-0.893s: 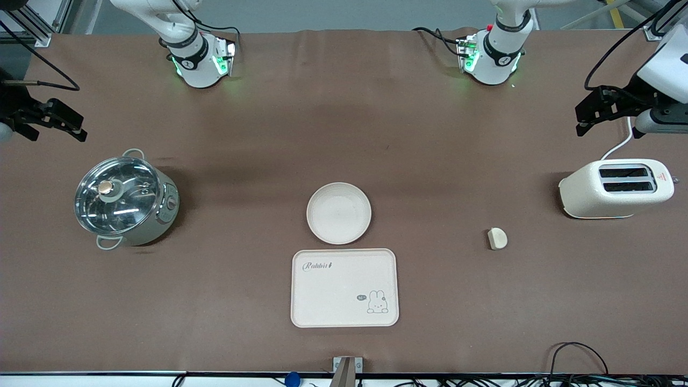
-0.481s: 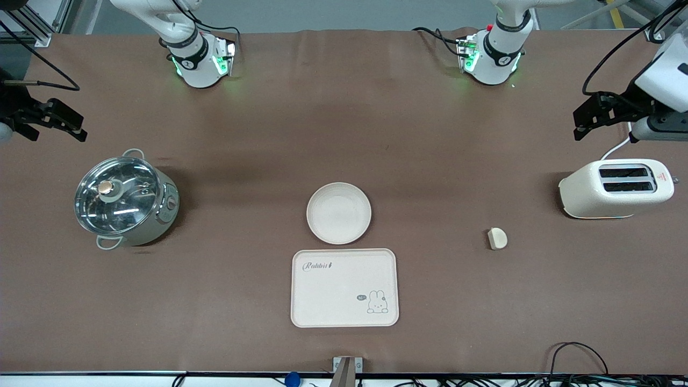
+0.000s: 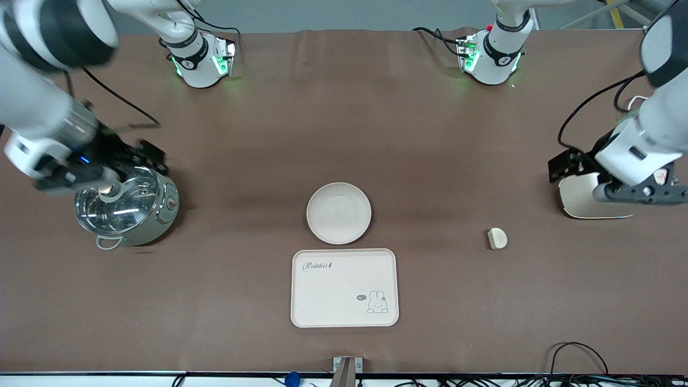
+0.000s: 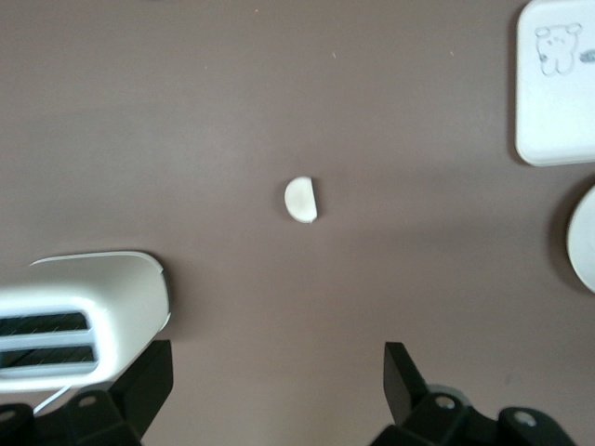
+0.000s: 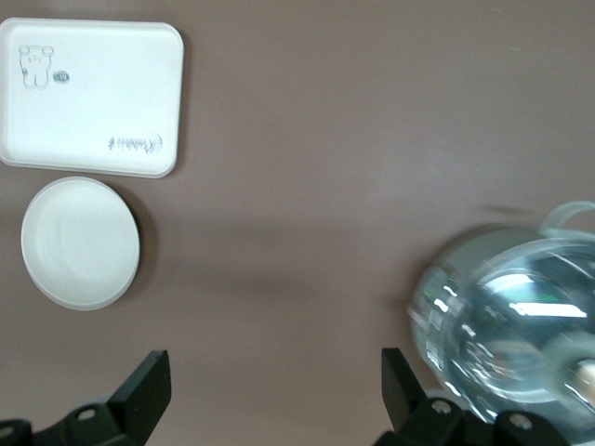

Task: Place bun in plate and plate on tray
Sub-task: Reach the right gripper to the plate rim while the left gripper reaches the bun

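Note:
The bun lies on the table toward the left arm's end, nearer to the front camera than the toaster; it also shows in the left wrist view. The empty round plate sits mid-table, just farther from the front camera than the Rabbit tray. My left gripper is open and empty over the toaster's edge. My right gripper is open and empty over the pot's rim. The right wrist view shows the plate and the tray.
A cream toaster stands at the left arm's end, partly hidden by that arm. A glass-lidded pot stands at the right arm's end. Cables lie along the table's front edge.
Both arms have swung in from the table's ends and lower: the left gripper now hangs over the toaster, the right over the pot. Bun, plate and tray have not moved.

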